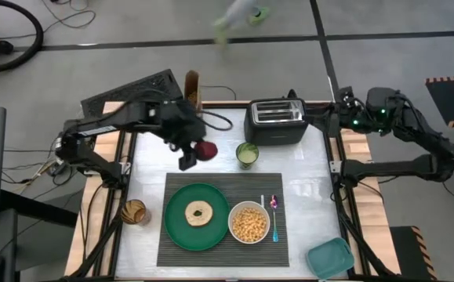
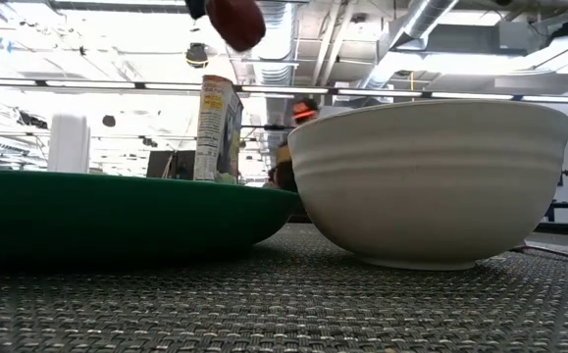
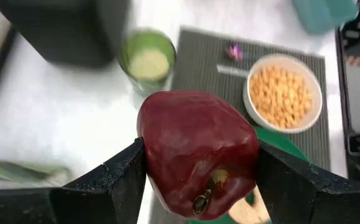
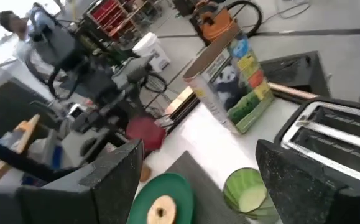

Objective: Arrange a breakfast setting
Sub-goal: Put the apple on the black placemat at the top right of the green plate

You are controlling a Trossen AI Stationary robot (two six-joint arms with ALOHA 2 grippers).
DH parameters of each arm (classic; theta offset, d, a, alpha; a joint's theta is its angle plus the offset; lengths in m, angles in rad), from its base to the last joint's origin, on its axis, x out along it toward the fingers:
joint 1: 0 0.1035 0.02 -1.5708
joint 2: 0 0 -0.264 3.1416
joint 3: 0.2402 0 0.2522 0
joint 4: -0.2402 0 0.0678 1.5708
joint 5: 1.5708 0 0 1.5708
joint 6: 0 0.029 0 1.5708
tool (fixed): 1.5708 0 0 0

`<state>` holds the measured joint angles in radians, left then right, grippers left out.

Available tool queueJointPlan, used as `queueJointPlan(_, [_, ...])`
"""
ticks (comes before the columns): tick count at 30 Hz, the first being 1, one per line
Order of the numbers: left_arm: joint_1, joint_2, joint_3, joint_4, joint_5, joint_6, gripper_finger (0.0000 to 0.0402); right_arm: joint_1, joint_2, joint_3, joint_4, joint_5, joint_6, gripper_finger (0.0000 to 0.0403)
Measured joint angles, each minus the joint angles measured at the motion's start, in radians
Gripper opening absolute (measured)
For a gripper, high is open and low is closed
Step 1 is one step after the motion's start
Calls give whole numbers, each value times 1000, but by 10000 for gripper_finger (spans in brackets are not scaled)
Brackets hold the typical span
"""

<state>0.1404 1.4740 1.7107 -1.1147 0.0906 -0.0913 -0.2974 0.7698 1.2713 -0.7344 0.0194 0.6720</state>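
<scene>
My left gripper (image 1: 197,154) is shut on a red apple (image 3: 198,152), held in the air above the table just beyond the far edge of the dark ribbed placemat (image 1: 223,239). On the mat sit a green plate (image 1: 197,217) with a tan bagel (image 1: 198,212), a white bowl (image 1: 249,222) of yellow cereal, and a pink-teal spoon (image 1: 274,217). My right gripper (image 4: 195,168) is open and empty, raised at the table's far right near the black toaster (image 1: 277,120). My left gripper pinches the apple's two opposite sides (image 3: 147,155) between its two fingers. The apple's stem end (image 3: 207,190) faces the wrist camera. The apple is lifted clear of the table; it also shows high in the low view (image 2: 235,22).
A green cup (image 1: 247,153) stands just beyond the mat. A cereal box (image 1: 192,88) stands at the far edge, a glass of amber drink (image 1: 136,211) left of the mat, and a teal container (image 1: 330,258) at the near right corner.
</scene>
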Motion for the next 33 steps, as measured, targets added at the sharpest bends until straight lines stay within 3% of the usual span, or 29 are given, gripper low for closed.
queueJointPlan(8, [-6,169,0,10,10,-62,241,58,9,0,-84,116,6,336])
queueJointPlan(16, [-6,302,0,15,155,-146,241,61,8,0,-107,118,16,336])
queueJointPlan(33, [2,476,0,125,168,-276,241,61,9,0,-135,112,0,336])
